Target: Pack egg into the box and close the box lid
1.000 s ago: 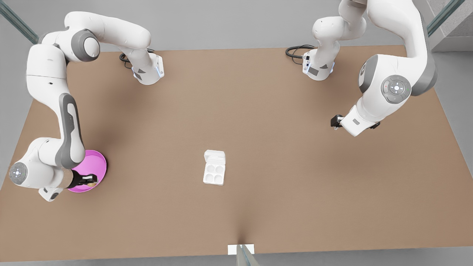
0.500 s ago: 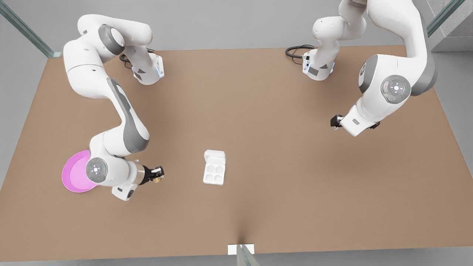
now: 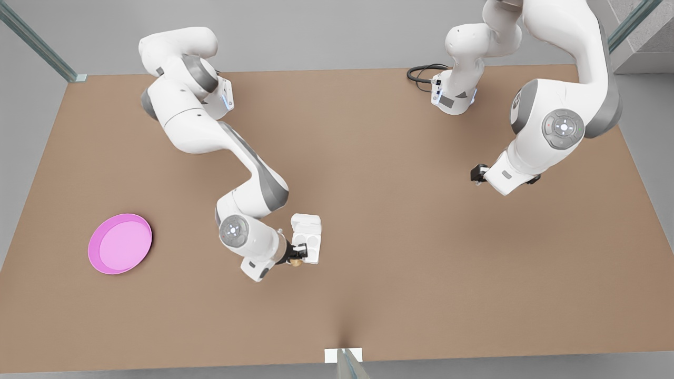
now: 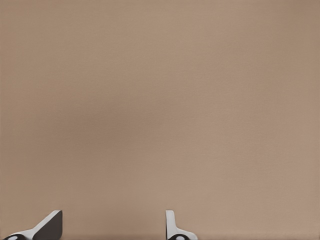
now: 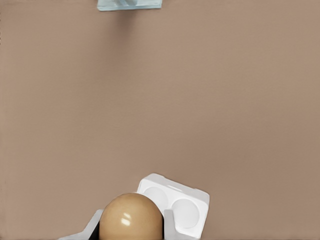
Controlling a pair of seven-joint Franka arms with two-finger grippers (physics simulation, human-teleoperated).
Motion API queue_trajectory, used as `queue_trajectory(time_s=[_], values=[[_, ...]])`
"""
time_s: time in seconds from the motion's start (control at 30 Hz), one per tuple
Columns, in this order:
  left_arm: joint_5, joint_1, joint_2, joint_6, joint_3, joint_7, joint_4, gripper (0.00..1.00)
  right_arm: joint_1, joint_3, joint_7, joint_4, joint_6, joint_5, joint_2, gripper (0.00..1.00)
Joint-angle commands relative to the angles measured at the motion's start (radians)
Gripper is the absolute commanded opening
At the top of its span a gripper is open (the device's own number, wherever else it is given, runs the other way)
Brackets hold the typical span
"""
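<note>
Since a second ago, the right arm has swung from the pink plate (image 3: 120,243) at the front view's left across the brown surface (image 3: 400,252) to the box (image 3: 310,247), carrying the egg (image 3: 296,261) with it. The plate now lies bare, well apart from the arm, at about nine o'clock from the box.

The right claw (image 3: 295,258) hangs at the box's near corner on the front view's left, at about seven o'clock from the middle of the tray, its fingers narrowed around the egg. In the right wrist view the tan-brown egg (image 5: 131,217) sits between the two fingers (image 5: 168,225), held above the white tray, with two of the round hollows of the box (image 5: 192,212) showing just beside it. Whether the egg touches the tray cannot be told.

The box lid (image 3: 306,224) lies open and flat at twelve o'clock from the tray, hinged along the tray's far short edge.

The left arm waits, unmoved, at the front view's right, its left claw (image 3: 478,172) well apart from the box, at about two o'clock from it. In the left wrist view the left claw (image 4: 114,227) is spread wide over bare surface, nothing between its fingertips (image 4: 51,224).
</note>
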Motion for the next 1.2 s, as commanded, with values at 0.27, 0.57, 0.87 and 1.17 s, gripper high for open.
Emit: queue_trajectory(time_s=[0.27,0.57,0.87,1.17], values=[[0.001,-0.006,0.006,0.001,-0.001,-0.001,0.000,1.00,-0.105,0.100,0.391,-0.294,0.142,0.085,-0.103,0.40],[0.001,-0.005,0.022,0.013,0.001,-0.001,0.000,1.00,-0.091,0.100,0.409,-0.348,0.213,0.083,-0.090,0.40],[0.001,-0.005,0.022,0.013,-0.001,-0.001,0.000,1.00,-0.091,0.090,0.387,-0.360,0.209,0.069,-0.087,1.00],[0.001,-0.020,0.022,0.001,-0.001,-0.005,0.000,1.00,-0.238,0.106,0.104,-0.179,0.107,-0.093,-0.283,1.00]])
